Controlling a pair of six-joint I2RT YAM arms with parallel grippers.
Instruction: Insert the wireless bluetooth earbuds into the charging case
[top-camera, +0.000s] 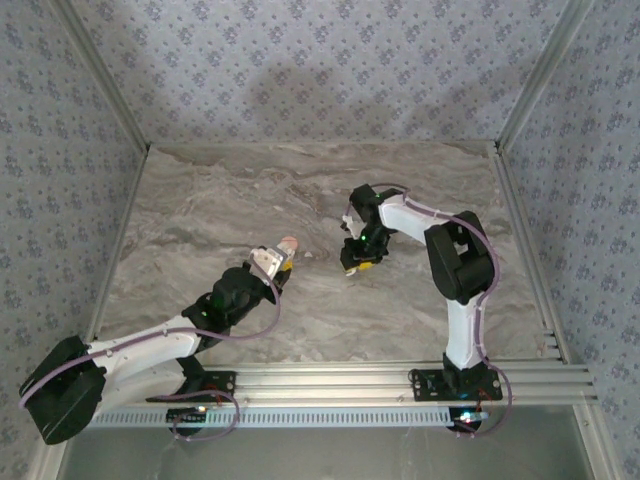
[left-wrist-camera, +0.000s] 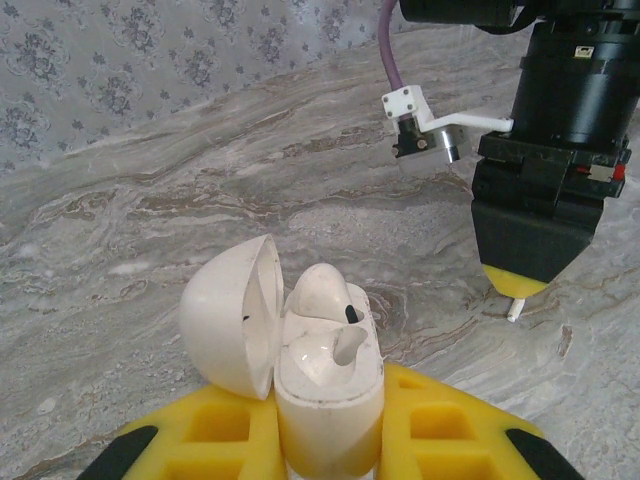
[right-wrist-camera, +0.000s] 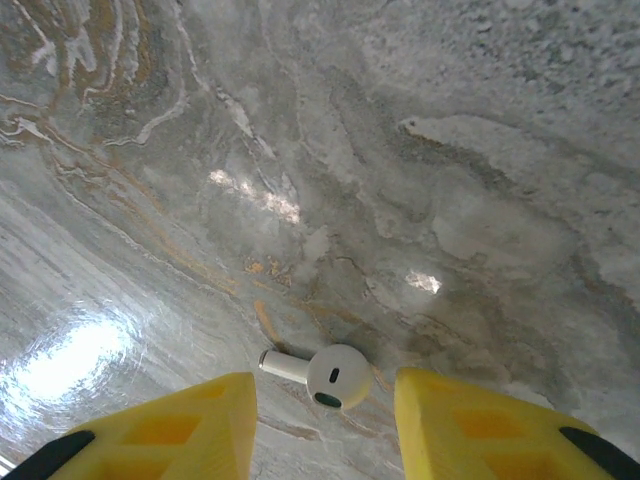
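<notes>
Your left gripper (left-wrist-camera: 330, 432) is pinching the open charging case (left-wrist-camera: 328, 385), first earbud (left-wrist-camera: 322, 290) seemingly sitting inside (halfway, I'd say). Right of the case, your right gripper (right-wrist-camera: 322, 395), fingers spread, is straddling the loose second earbud (right-wrist-camera: 338, 375).

Left fingers (left-wrist-camera: 450, 432) clamped, right fingers (right-wrist-camera: 180, 430) parted, pointing down

We count 2 earbuds: 1st earbud (left-wrist-camera: 322, 290) lower centre of left wrist view, 2nd earbud (right-wrist-camera: 335, 375) bottom centre of right wrist view. 1 charging case (left-wrist-camera: 330, 400). 2 arms, 2 pincers: left pincer (top-camera: 278, 258) mid-frame in top view, right pincer (top-camera: 360, 265) just right of centre. 1 table (top-camera: 200, 200).
</notes>
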